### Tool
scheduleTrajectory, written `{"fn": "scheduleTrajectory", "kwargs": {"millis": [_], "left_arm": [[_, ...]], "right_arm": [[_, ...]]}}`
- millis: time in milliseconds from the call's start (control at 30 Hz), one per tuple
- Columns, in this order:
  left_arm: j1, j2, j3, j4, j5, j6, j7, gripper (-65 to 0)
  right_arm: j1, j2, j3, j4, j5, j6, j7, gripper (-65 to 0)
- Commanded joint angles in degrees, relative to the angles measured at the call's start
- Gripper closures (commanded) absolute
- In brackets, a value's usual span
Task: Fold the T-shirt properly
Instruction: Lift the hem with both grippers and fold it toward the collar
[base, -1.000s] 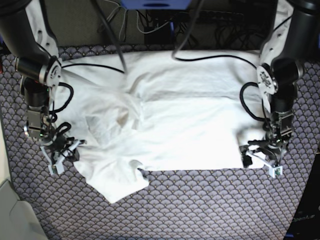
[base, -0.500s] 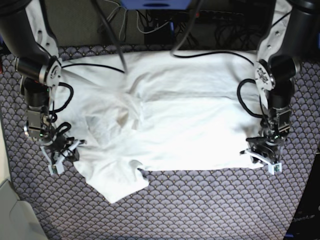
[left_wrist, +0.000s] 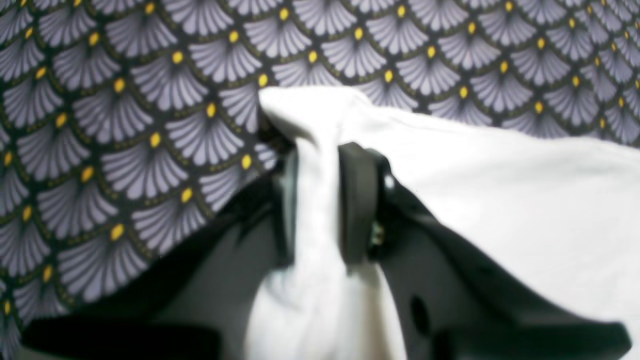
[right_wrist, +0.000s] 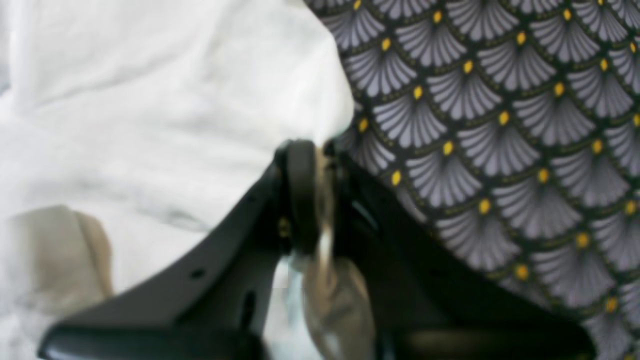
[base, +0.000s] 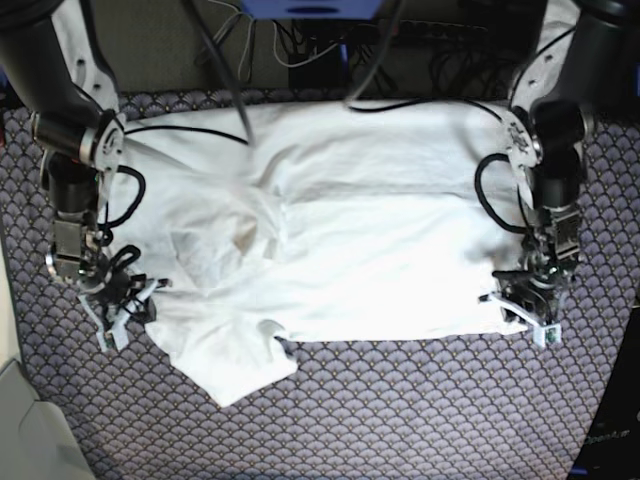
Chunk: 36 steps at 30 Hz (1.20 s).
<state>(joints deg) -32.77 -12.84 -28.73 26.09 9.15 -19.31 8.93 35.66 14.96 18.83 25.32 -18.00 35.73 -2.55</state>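
Since 1 second ago the left hand has been closing on the T-shirt corner; right hand pinches the opposite edge.

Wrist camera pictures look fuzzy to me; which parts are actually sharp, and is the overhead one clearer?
Left wrist view: patterned cloth sharp, gripper and T-shirt soft. Right wrist view: blurred except for the patterned cloth at top right, gripper worst. Base view: clearer, though the T-shirt is washed out by glare.
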Motion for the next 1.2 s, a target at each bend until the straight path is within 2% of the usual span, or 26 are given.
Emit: {"fn": "scheduleTrajectory", "kwargs": {"millis": [0, 67, 100, 333, 467, 533, 667, 867, 1167], "left_arm": [[-0.06, -0.65, -0.06, 2.97, -0.05, -0.07, -0.45, -10.1], [1.35, 0.05, 0.03, 6.92, 0.22, -0.07, -0.36, -0.9], [1.87, 0.23, 0.03, 7.89, 0.30, 0.01, -0.27, 0.0], [3.72, 0.49, 0.03, 9.03, 0.30, -0.07, -0.27, -0.6], [3.81, 0.58, 0.03, 9.03, 0.22, -0.16, -0.36, -0.6], [3.81, 0.58, 0.03, 9.47, -0.14, -0.16, -0.36, -0.6], [6.53, 2.25, 0.03, 16.42, -0.14, -0.16, -0.27, -0.6], [10.75, 5.68, 0.03, 27.94, -0.14, -0.16, 0.26, -0.6], [17.08, 6.73, 0.03, 36.29, -0.22, -0.25, 0.26, -0.6]], "right_arm": [[0.25, 0.82, 1.43, 2.41, 0.90, -0.25, 1.27, -1.3], [-1.68, 0.56, 3.72, 6.46, 0.99, -0.25, 1.27, -1.3], [-2.38, -0.06, 4.34, 7.95, 0.99, -0.25, 1.27, -1.3], [-7.22, -1.29, 4.77, 15.51, 0.99, -0.08, 1.18, -1.3], [-8.01, -1.64, 4.86, 17.80, 0.99, 3.88, 0.57, -1.3], [-8.10, -1.64, 4.86, 19.65, 1.69, 4.27, -2.33, -1.3], [-9.68, -1.11, 4.60, 24.92, 8.37, 4.27, -7.26, -1.3], [-12.67, -1.29, 4.51, 33.27, 8.72, 4.27, -11.30, -1.3], [-20.14, -1.64, 4.69, 43.65, 8.99, 4.27, -11.39, -1.3]]}}
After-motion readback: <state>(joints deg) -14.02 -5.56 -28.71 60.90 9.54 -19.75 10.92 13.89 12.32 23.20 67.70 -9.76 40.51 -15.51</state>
